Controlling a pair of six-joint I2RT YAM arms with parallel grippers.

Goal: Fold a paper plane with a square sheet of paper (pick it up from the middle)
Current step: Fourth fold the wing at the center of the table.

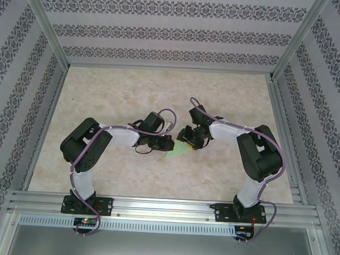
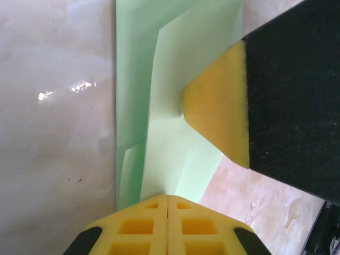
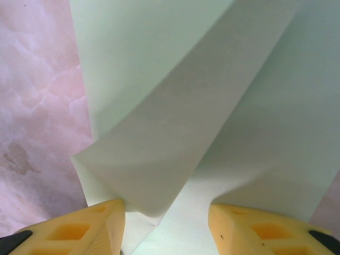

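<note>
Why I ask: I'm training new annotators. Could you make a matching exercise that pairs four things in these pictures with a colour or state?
Things:
1. left gripper
2. right gripper
3. sheet of paper
4. table

Colour or state:
A. pale mint green, partly folded
B. fingers apart, over the paper
C. beige, marbled
D. fingers shut together, tips at the paper's edge

Pairs: 1-D, 2-B, 3-A, 4-C
</note>
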